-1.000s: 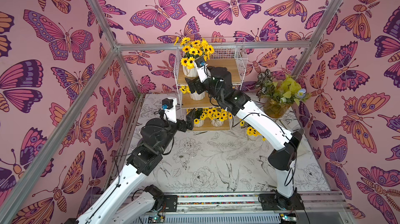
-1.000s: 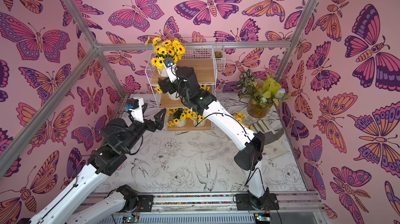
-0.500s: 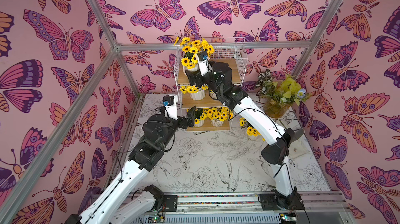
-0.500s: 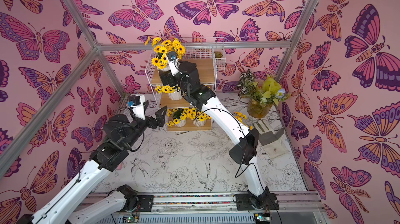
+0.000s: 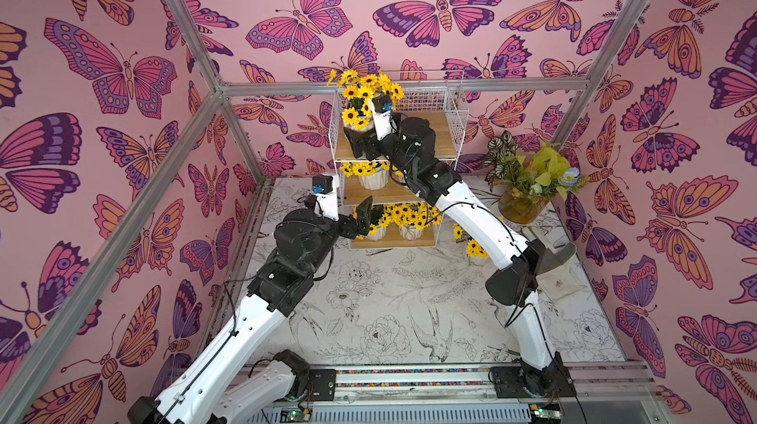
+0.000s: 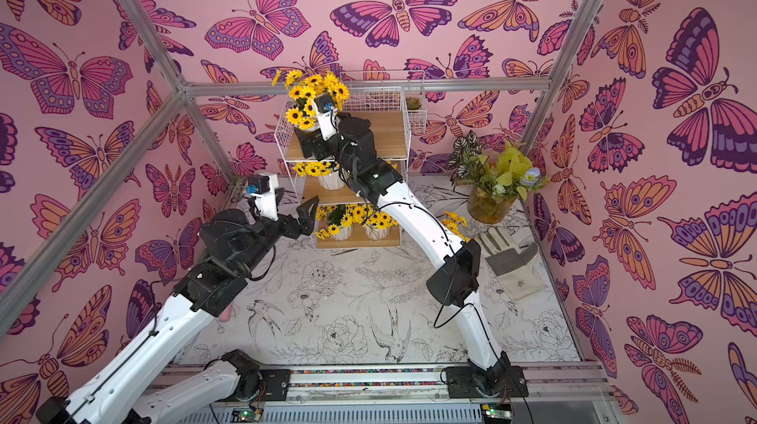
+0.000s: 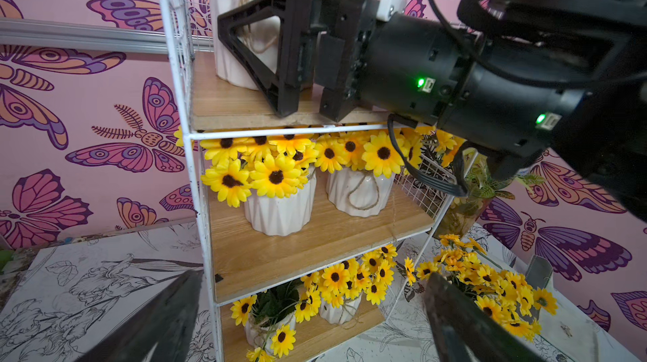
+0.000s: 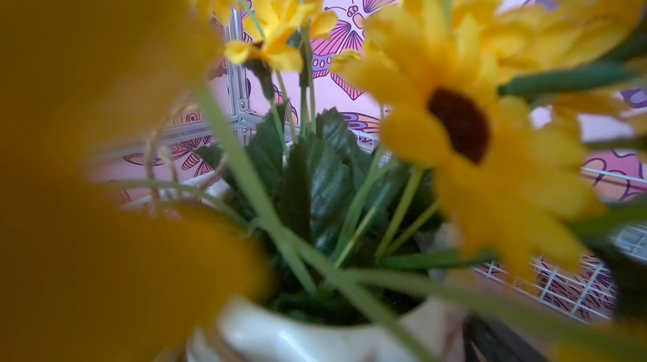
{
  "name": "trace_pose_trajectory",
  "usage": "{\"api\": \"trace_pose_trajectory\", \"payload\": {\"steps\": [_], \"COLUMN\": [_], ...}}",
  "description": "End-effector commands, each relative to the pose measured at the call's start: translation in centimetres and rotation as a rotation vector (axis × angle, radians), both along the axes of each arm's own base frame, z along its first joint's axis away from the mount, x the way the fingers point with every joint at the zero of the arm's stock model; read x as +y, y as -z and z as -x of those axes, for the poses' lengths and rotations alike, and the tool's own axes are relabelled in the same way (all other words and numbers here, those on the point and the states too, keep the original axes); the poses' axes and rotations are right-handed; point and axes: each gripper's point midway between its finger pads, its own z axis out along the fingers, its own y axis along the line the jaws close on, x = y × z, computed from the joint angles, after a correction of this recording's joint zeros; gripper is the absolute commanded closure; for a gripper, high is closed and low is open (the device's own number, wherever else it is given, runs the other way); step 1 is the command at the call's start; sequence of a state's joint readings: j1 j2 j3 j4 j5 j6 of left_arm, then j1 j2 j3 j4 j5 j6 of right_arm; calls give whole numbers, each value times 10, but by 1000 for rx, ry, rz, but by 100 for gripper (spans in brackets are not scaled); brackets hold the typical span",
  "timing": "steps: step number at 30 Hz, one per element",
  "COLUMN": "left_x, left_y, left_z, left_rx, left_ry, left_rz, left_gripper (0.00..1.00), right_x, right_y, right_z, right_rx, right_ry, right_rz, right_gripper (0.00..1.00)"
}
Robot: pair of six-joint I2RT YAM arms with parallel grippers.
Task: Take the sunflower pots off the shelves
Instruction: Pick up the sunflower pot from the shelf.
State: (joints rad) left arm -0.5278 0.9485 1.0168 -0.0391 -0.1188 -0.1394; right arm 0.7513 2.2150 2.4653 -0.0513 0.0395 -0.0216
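Note:
The shelves (image 5: 413, 131) (image 6: 385, 131) stand at the back, with sunflower pots on all three boards. One pot (image 5: 362, 92) (image 6: 307, 92) (image 7: 238, 21) stands on the top board. My right gripper (image 5: 360, 143) (image 6: 309, 145) straddles it, its near finger (image 7: 289, 63) in front of the white pot; the far finger is hidden. The pot's flowers and leaves fill the right wrist view. Two pots (image 7: 280, 209) (image 7: 360, 192) sit on the middle board and two (image 7: 269, 325) (image 7: 341, 307) on the bottom one. Another pot (image 5: 471, 243) (image 7: 490, 283) stands on the table. My left gripper (image 5: 362, 217) (image 7: 313, 274) is open and empty by the rack's lower left corner.
An amber vase of green leaves (image 5: 520, 204) (image 6: 487, 209) stands at the back right, with a grey glove (image 6: 508, 256) in front of it. A small succulent (image 6: 413, 104) hangs in a wire basket on the rack's side. Aluminium posts frame the pink walls.
My right gripper has risen a little and moved closer to the top pot. My left gripper has edged closer to the rack.

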Motion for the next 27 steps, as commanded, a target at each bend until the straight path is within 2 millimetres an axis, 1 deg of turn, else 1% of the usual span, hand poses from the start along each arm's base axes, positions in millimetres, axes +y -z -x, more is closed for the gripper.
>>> {"api": "trace_pose_trajectory", "payload": {"steps": [1, 4, 8, 12, 20, 23, 27], "left_x": [4, 9, 22, 27, 25, 25, 27], "left_y": [-5, -5, -7, -7, -1, 2, 5], "left_z": [0, -2, -8, -10, -13, -15, -15], "left_rx": [3, 5, -11, -17, -5, 0, 2], "left_ry": [-6, -36, -115, -143, -140, -140, -150], "left_rz": [-2, -7, -25, -41, -57, -66, -71], "left_gripper": [1, 1, 1, 1, 1, 1, 1], "right_x": [12, 15, 15, 18, 23, 22, 22], "right_y": [6, 9, 13, 19, 27, 29, 30], "right_z": [-2, -5, -11, -15, -21, -23, -21], "right_rx": [-10, -15, -10, -1, -3, -6, -6], "right_ry": [-47, -53, -66, -78, -80, -66, -73], "right_rz": [-18, -22, -39, -48, -39, -26, -11], "right_gripper": [1, 1, 1, 1, 0, 4, 15]}}
